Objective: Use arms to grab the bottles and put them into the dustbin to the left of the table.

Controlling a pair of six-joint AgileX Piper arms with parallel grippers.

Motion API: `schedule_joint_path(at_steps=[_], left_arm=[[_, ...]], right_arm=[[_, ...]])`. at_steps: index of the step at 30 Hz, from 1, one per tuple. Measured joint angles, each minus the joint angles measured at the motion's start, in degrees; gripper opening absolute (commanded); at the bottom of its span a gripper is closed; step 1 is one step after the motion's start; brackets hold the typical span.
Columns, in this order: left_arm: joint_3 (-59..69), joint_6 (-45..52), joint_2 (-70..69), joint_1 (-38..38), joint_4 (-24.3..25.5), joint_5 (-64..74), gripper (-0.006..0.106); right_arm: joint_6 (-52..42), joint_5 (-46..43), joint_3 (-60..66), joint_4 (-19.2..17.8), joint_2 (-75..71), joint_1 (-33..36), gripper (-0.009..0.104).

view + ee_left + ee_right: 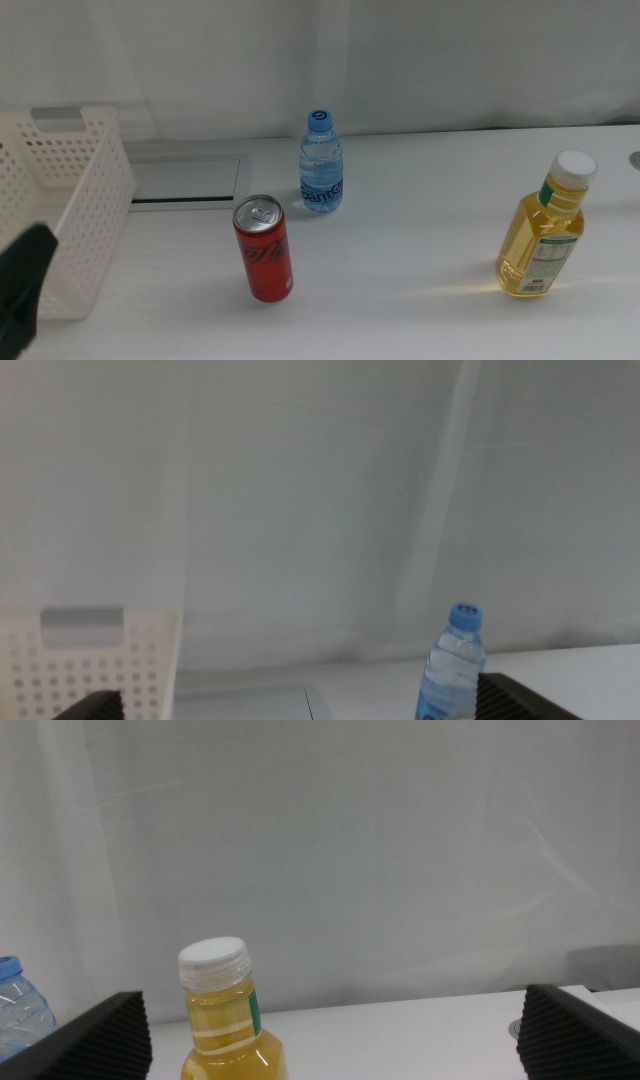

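Three items stand upright on the white table (420, 300): a red soda can (263, 248) at the front, a small clear water bottle (321, 165) with a blue cap behind it, and a yellow-liquid bottle (545, 240) with a white cap at the right. The white perforated dustbin (60, 200) sits at the left. My left gripper (305, 705) is open and holds nothing; one dark finger (25, 285) shows at the bottom left, in front of the dustbin. My right gripper (335, 1040) is open and faces the yellow bottle (225, 1020) from a distance. It is out of the middle view.
A recessed grey panel (185, 180) lies between the dustbin and the water bottle. A white curtain closes off the back of the table. The left wrist view shows the dustbin (90, 660) and the water bottle (455, 665) ahead.
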Motion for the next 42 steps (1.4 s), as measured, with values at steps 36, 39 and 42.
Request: schedule_joint_path(at_steps=[36,39,42], left_arm=[[7.8,0.9,45.2,-26.1,-0.1,-38.6,0.092],[9.8,-0.2,48.5,-26.1,-0.1,-41.2,0.092],[10.0,-0.6,52.6,-26.1,-0.1,-45.4,0.092]], right_arm=[[0.0,0.0,0.0,0.2,0.0,0.0,0.103],[0.0,0.0,0.0,0.2,0.0,0.0,0.103],[0.0,0.0,0.0,0.2,0.0,0.0,0.103]])
